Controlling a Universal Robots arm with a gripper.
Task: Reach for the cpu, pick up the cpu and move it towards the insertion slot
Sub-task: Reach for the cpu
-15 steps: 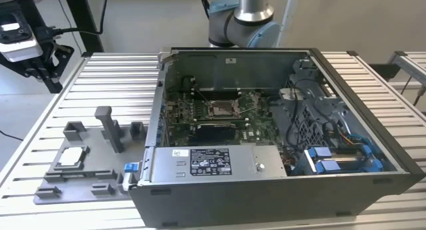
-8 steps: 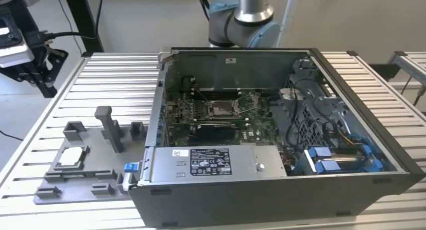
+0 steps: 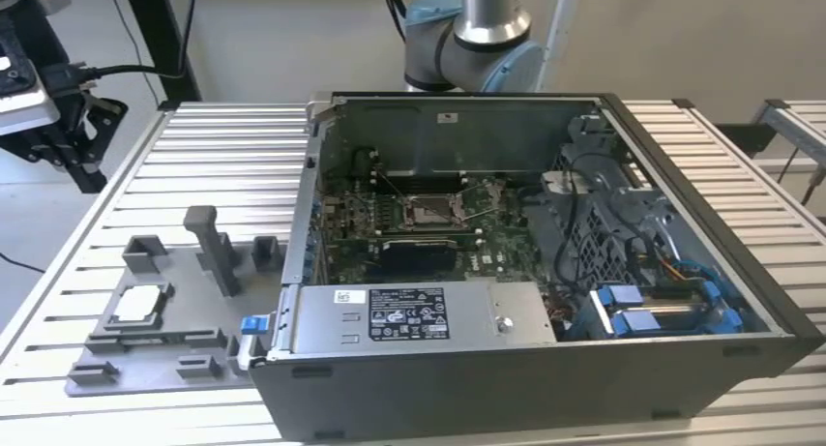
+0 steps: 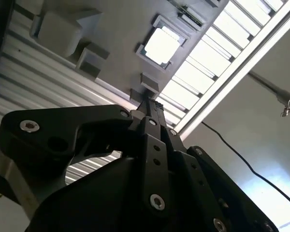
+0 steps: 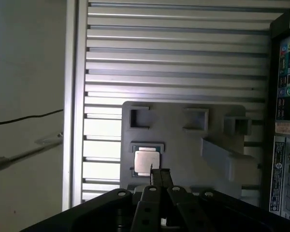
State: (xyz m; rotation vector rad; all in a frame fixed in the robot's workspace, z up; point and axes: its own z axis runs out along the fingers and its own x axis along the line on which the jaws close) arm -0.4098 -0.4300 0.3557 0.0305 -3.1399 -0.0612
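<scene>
Resting cpu [image 5: 145, 162] [image 4: 161, 46] in both wrist views; insertion slot [image 3: 427, 209] in exterior view

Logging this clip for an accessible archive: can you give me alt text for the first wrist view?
The gripper hangs over a grey fixture plate, close to the cpu, which lies flat in its square holder. The plate rests on a slatted metal table, with a computer case at its side.

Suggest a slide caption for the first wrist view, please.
End effector hovers above the cpu, which lies in a grey fixture on the slatted table.
</scene>
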